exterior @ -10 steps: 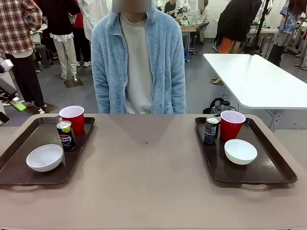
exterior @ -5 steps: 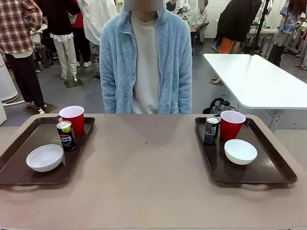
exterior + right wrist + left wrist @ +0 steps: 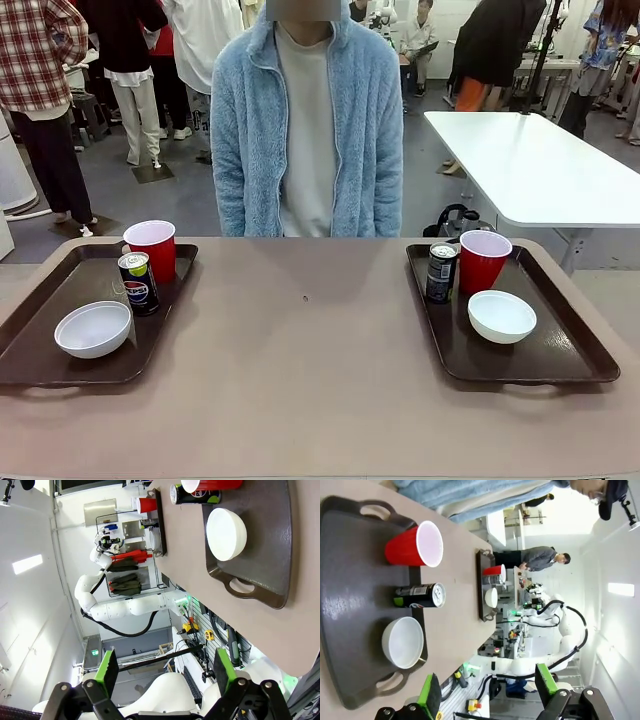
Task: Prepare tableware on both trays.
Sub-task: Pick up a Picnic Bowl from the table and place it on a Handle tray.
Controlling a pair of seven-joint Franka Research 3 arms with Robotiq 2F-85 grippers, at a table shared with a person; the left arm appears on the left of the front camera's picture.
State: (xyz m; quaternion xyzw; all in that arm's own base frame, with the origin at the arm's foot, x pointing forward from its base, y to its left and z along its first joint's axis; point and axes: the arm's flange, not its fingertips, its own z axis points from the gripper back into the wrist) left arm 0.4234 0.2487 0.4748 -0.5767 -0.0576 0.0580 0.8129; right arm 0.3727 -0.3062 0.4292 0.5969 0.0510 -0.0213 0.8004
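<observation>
Left tray (image 3: 40,345): red cup (image 3: 151,249) at far corner, Pepsi can (image 3: 137,283) just in front of it, white bowl (image 3: 93,329) nearer robot. Right tray (image 3: 560,350) mirrors it: dark can (image 3: 440,272) touching second red cup (image 3: 484,260), second bowl (image 3: 501,316) nearer. Sets look complete, spaced for easy reach. Left tool (image 3: 487,690) fingers apart, empty, clear of desk (image 3: 300,380). Right tool (image 3: 164,674) likewise. Person (image 3: 308,130) stands behind desk.

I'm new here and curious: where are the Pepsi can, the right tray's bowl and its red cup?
Pepsi can (image 3: 138,283): front view, on its logo side.
Bowl (image 3: 501,316): front view, on its white inside.
Red cup (image 3: 483,265): front view, on its red wall.
</observation>
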